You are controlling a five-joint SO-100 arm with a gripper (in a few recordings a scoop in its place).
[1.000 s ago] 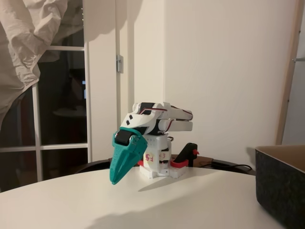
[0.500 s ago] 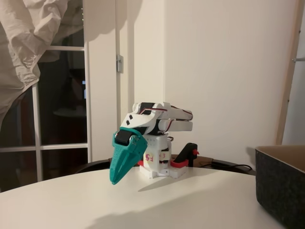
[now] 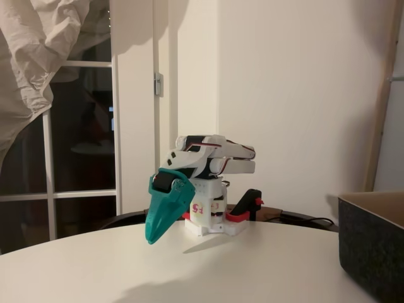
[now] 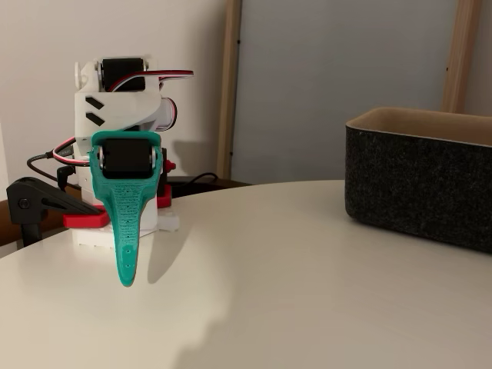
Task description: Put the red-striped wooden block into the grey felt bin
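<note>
My white arm is folded low over its base, and its teal gripper points down toward the white round table. The jaws are pressed together with nothing between them, and the tips hang well above the tabletop. The grey felt bin stands at the right edge in both fixed views, well away from the gripper, with its tan lining visible at the rim. The red-striped wooden block is out of view.
Red and black clamps hold the arm's base at the table's far edge. A cable runs behind the base. A window and a hanging cloth are behind the table on the left.
</note>
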